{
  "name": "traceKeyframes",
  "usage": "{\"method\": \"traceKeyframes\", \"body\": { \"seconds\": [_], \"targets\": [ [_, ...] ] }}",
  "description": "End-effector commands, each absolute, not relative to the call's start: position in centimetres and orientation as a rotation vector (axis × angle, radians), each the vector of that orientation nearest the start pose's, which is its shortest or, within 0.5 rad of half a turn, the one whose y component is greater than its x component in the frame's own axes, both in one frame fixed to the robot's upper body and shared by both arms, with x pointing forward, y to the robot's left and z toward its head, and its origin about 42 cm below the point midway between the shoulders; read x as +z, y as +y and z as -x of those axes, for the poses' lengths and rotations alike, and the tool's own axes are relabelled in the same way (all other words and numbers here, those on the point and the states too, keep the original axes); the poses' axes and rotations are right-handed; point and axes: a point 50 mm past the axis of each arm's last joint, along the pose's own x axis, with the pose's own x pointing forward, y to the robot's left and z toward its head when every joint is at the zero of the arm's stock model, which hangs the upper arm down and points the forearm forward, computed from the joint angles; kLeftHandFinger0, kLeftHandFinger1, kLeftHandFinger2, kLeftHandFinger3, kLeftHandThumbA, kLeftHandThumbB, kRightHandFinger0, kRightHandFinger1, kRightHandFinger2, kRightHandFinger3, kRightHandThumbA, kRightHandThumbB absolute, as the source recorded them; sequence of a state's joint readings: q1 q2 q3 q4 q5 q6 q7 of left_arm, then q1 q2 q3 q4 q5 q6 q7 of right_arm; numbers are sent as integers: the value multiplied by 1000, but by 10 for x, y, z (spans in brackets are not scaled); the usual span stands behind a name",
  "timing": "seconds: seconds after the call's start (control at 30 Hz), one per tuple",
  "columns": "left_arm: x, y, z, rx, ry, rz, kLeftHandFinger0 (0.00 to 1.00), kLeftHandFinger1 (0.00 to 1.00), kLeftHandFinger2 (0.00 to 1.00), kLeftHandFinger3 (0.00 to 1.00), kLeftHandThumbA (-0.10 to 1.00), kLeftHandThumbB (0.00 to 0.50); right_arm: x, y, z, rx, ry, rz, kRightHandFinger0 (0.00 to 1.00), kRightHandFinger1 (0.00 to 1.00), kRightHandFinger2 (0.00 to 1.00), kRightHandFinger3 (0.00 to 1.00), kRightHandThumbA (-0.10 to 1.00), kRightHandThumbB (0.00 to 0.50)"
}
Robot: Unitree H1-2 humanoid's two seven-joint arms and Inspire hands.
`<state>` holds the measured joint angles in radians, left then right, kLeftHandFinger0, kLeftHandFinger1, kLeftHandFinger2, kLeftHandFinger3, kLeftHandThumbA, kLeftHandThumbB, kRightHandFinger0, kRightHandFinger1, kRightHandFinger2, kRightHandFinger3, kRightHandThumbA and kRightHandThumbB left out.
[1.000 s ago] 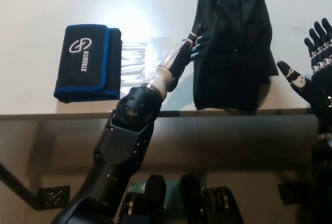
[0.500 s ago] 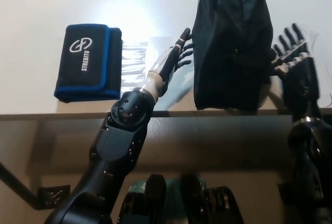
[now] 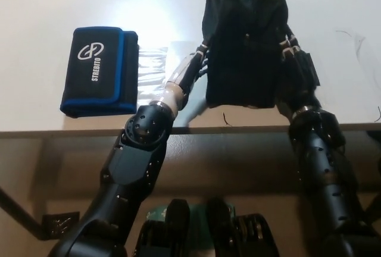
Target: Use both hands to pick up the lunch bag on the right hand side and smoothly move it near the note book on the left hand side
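Between my white left hand [image 3: 193, 66] and my black right hand [image 3: 296, 69], fingers pressed on its two sides, sits the soft, floppy lunch bag [image 3: 244, 37] on the bench [image 3: 47, 1], with the blue notebook [image 3: 99, 71] well left of my fingers and some shiny wrap [image 3: 153, 69] between.

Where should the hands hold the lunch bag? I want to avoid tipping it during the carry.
By its two opposite side walls. The lunch bag stands tall and soft, so the left hand presses from its left, the right hand from its right, probably low down.
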<state>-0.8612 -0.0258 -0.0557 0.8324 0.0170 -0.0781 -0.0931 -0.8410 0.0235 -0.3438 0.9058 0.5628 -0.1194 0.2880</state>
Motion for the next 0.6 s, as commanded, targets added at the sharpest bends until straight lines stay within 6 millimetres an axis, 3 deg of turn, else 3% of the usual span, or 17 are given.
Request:
{"method": "traceKeyframes", "body": {
  "seconds": [0.0, 0.23, 0.37, 0.57],
  "targets": [
    [262, 81, -525, -381, -279, -116, 1000, 1000, 1000, 1000, 1000, 381, 234, -128, -532, 398, -216, -839, 1000, 1000, 1000, 1000, 1000, 345],
    [267, 89, -527, -409, -293, -79, 1000, 1000, 1000, 1000, 1000, 418, 237, -115, -532, 416, -221, -865, 1000, 1000, 1000, 1000, 1000, 334],
    [267, 103, -526, -377, -295, -82, 1000, 1000, 1000, 1000, 1000, 469, 240, -106, -533, 449, -216, -882, 1000, 1000, 1000, 1000, 1000, 333],
    [266, 119, -517, -311, -331, -87, 1000, 1000, 1000, 1000, 1000, 437, 244, -93, -534, 460, -198, -860, 1000, 1000, 1000, 1000, 1000, 316]
  ]
}}
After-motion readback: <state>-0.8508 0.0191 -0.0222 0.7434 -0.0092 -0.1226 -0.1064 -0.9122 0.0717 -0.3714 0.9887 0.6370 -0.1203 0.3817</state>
